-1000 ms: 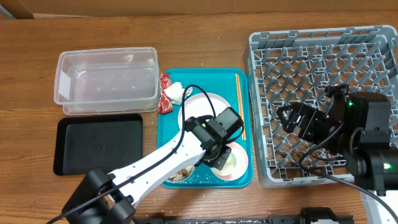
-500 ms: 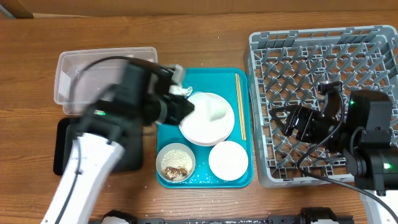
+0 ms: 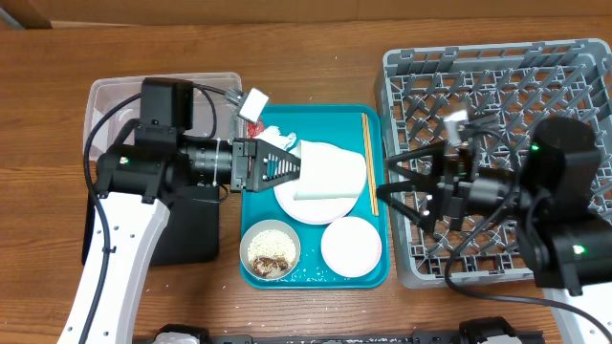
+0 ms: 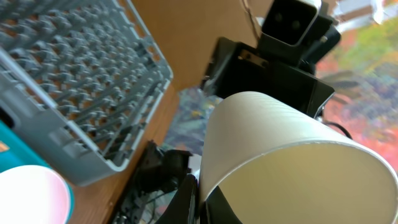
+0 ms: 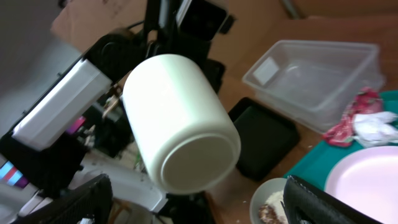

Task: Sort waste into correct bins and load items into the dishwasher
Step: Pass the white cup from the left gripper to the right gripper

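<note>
While the left pincer clamps one cup (white), the right pincer gapes empty — two bowls nearby.

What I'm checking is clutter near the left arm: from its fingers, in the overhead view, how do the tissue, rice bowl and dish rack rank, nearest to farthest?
1. Tissue: right beside the left fingers, which hold the white cup, at the far end of the teal tray.
2. Rice bowl: at the tray's near left corner.
3. Dish rack: off to the right, past the tray.
</note>
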Tool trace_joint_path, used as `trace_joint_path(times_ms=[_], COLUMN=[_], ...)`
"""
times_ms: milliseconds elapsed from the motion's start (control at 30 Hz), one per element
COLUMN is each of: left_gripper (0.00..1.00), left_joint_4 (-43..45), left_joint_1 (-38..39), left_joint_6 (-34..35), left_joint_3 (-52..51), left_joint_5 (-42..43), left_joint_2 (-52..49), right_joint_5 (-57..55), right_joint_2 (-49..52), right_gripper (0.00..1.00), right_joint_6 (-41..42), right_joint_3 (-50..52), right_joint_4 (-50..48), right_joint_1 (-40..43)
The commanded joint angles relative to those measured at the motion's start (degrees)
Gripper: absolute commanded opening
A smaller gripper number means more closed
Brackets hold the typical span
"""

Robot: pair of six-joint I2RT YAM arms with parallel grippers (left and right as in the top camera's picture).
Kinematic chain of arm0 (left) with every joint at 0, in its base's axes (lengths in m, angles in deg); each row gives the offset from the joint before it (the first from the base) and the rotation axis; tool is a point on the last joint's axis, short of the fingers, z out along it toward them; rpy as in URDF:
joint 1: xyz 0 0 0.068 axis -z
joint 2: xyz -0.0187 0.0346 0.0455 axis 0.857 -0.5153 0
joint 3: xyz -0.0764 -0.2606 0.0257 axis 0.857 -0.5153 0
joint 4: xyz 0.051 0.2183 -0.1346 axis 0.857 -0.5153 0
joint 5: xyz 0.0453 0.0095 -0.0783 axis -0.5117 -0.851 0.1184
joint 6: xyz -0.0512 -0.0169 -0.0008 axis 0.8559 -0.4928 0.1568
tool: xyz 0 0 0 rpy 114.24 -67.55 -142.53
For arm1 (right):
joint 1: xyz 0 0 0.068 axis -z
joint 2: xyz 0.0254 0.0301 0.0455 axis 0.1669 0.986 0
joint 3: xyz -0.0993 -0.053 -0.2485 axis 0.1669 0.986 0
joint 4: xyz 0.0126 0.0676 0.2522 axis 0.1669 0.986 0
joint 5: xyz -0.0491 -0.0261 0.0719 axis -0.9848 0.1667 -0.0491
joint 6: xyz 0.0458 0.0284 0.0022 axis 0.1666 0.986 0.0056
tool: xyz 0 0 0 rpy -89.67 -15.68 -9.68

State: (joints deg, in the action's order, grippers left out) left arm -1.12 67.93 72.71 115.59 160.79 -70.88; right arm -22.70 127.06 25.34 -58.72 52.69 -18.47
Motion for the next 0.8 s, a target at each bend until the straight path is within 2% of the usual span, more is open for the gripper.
trace_joint_path(times_ms=[0, 100, 200, 300, 367, 533, 600, 667, 700, 733, 767], left_gripper=[0.04, 0.04, 0.04, 0.04, 0.04, 0.07, 0.07, 0.14, 0.27, 0.52, 0.63], left_joint_4=[0.4, 0.4, 0.5, 0.5, 0.5, 1.0, 1.4, 1.4, 1.2, 1.2, 1.2], left_joint_1=[0.9, 0.9, 0.9, 0.9, 0.9, 0.9, 1.0, 1.0, 1.0, 0.9, 0.9], left_joint_6=[-1.5, -1.8, -2.2, -2.2, -2.2, -2.6, -2.6, -2.5, -2.5, -2.5, -2.5], left_joint_3=[0.5, 0.5, 0.5, 0.5, 0.5, 0.5, 0.5, 0.5, 0.5, 0.5, 0.5], left_joint_5=[3.7, 3.7, 3.6, 3.6, 3.6, 3.5, 3.3, 1.7, 0.7, 0.5, 0.5], left_joint_2=[-0.3, -0.3, -0.3, -0.3, -0.3, -0.3, -0.3, -0.3, -0.3, -0.3, -0.3], right_joint_5=[2.3, 2.3, 1.6, -3.0, -4.0, -3.9, -3.9, -3.9, -4.0, -4.0, -4.0], right_joint_2=[1.4, 2.4, 3.3, 3.4, 3.4, 3.4, 3.4, 3.4, 3.4, 3.4, 3.4], right_gripper=[0.89, 0.88, 0.79, 0.76, 0.67, 0.64, 0.54, 0.52, 0.52, 0.52, 0.52], right_joint_6=[2.1, 3.7, 4.8, 7.0, 7.2, 7.3, 7.3, 7.3, 7.1, 7.0, 6.6], right_joint_3=[-1.2, -1.2, -1.2, -1.2, -1.2, -1.2, -1.2, -1.2, -1.2, -1.2, -1.2], right_joint_4=[-2.3, -5.9, -9.8, -11.0, -11.0, -10.9, -10.9, -10.9, -10.9, -10.9, -10.9], right_joint_1=[-3.0, -6.0, -9.4, -11.1, -11.4, -11.4, -11.4, -11.4, -11.4, -11.4, -11.4])
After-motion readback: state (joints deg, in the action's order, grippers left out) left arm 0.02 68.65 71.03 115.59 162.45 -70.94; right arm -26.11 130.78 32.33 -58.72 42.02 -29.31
